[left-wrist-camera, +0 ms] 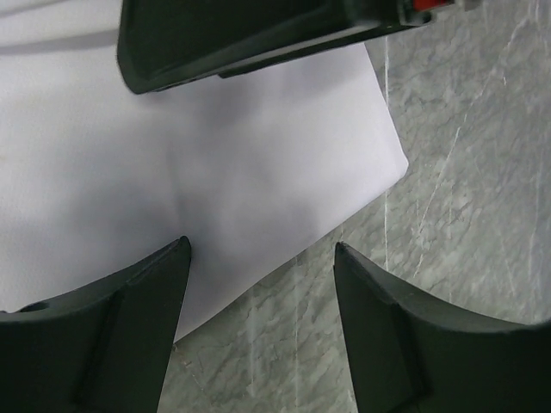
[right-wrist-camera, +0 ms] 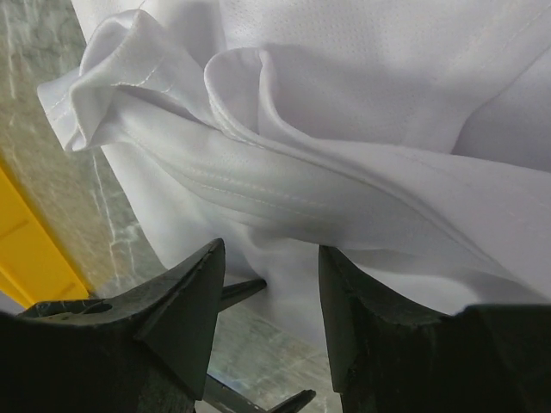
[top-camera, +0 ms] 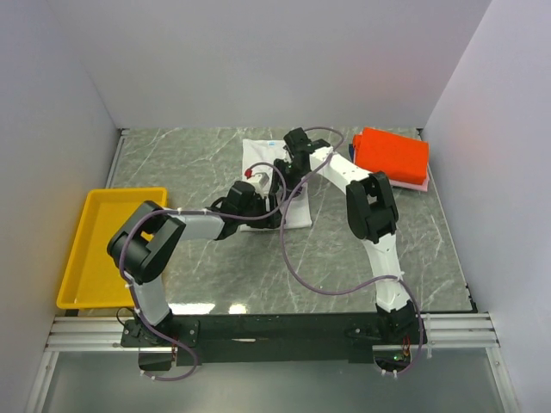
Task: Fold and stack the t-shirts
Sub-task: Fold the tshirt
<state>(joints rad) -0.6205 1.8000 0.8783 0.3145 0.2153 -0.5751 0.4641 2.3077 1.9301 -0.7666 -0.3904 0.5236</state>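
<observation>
Left gripper (left-wrist-camera: 261, 249) spread over white shirt (left-wrist-camera: 215, 172) corner

Left jaws stand apart above the shirt's near corner, nothing pinched. Right gripper (right-wrist-camera: 271, 249): jaws apart, a bunched hem in the gap; gripped or not, cannot tell. Tray (top-camera: 82, 249): near left, well apart from the shirt. White shirt: mid-table, partly folded, one edge rumpled, not yet stacked. Far right: orange shirt (top-camera: 392, 153) folded atop pink shirt (top-camera: 415, 182). Judged: stack begun; the white shirt's folding and placing remain.
</observation>
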